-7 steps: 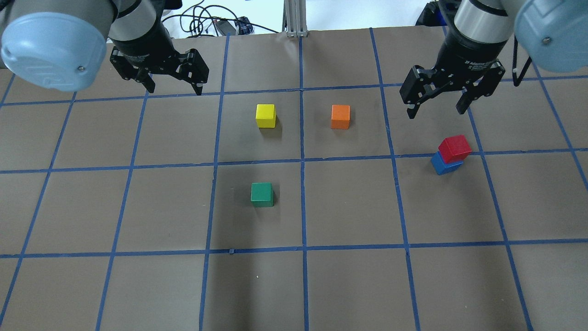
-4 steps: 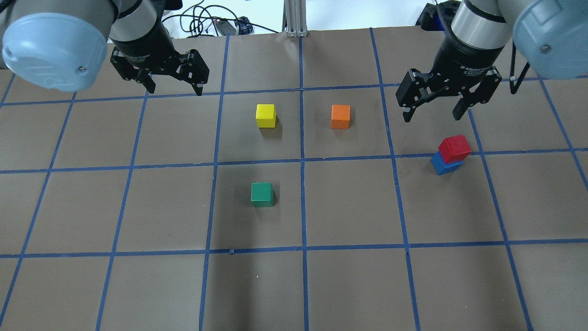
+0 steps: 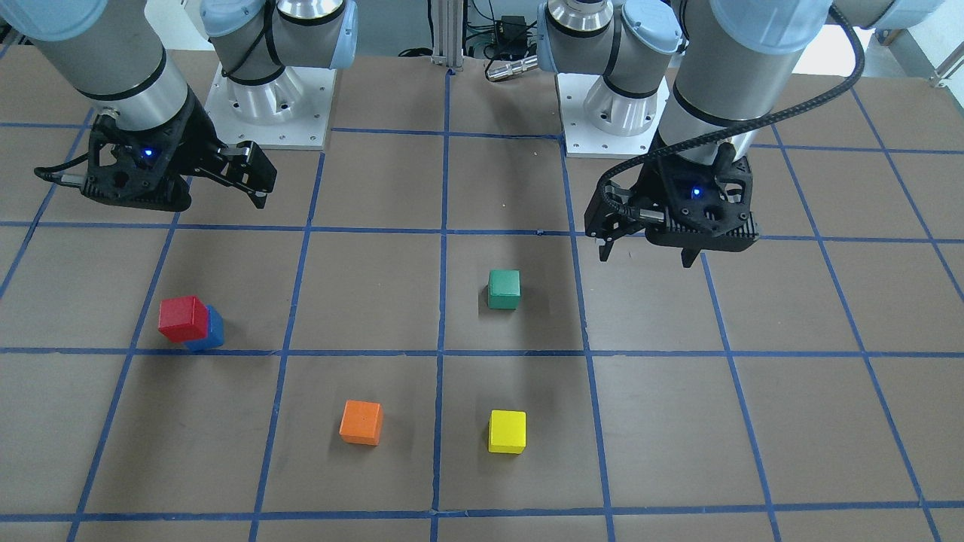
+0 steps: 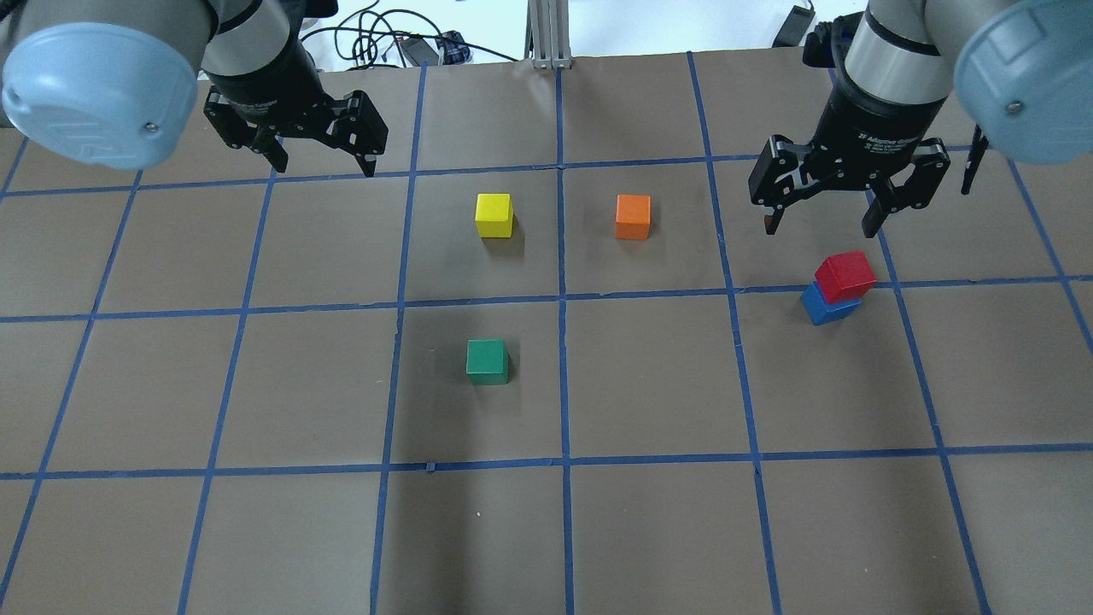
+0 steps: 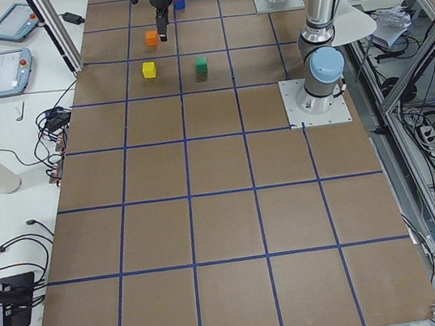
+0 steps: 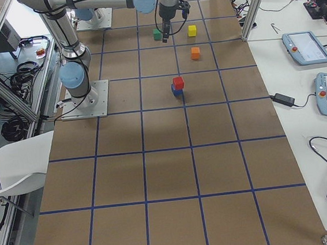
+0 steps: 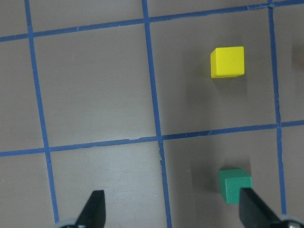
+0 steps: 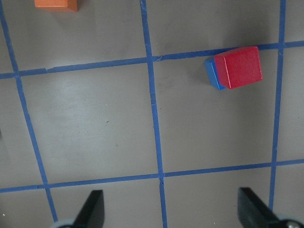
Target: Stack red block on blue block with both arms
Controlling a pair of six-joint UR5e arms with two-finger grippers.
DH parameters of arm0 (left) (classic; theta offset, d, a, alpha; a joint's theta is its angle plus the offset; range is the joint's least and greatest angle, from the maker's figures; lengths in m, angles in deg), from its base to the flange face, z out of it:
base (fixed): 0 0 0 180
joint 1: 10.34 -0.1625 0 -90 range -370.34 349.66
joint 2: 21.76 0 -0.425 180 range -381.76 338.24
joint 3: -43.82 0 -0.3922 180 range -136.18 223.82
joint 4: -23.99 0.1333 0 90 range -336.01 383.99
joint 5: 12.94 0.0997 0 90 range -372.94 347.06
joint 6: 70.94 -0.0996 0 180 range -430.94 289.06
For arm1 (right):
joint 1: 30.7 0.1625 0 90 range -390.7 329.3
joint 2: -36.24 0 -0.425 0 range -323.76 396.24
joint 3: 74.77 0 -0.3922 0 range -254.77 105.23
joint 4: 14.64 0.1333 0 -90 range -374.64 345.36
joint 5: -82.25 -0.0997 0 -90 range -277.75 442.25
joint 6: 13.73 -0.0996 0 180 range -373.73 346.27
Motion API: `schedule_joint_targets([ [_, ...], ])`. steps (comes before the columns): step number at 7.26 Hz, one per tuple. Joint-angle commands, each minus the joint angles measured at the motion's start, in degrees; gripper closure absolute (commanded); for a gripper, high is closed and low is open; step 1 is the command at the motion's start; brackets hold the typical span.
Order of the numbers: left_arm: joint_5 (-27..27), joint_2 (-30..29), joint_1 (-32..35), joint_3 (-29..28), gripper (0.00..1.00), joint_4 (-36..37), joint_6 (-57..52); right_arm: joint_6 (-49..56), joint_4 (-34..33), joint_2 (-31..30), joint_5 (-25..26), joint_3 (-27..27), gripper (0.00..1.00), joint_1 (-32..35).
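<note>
The red block (image 4: 845, 275) sits on top of the blue block (image 4: 824, 307), turned a little and offset on it, at the right of the table. The stack also shows in the right wrist view, red block (image 8: 237, 67) over blue block (image 8: 211, 75). My right gripper (image 4: 821, 224) is open and empty, hanging just beyond the stack and apart from it. My left gripper (image 4: 324, 162) is open and empty at the far left, away from all the blocks. In the front view the red block (image 3: 183, 318) hides most of the blue block (image 3: 213, 331).
A yellow cube (image 4: 494, 214) and an orange cube (image 4: 633, 216) sit mid-table, and a green cube (image 4: 487, 360) sits nearer the robot. Blue tape lines grid the brown table. Cables (image 4: 401, 43) and a metal post (image 4: 546, 34) lie past the far edge.
My right gripper has shifted slightly and turned a little, staying open above the table. The stack and my left arm have not moved.
</note>
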Motion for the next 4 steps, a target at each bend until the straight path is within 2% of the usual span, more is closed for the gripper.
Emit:
schedule_joint_targets([
  [1,0.00,0.30,0.08,0.56,0.00,0.00,0.14,-0.07,-0.18,-0.65,0.11,0.74,0.00,0.02],
  [4,0.00,0.12,0.34,0.92,0.00,1.32,0.06,-0.07,-0.18,-0.57,0.03,0.74,0.00,0.02],
])
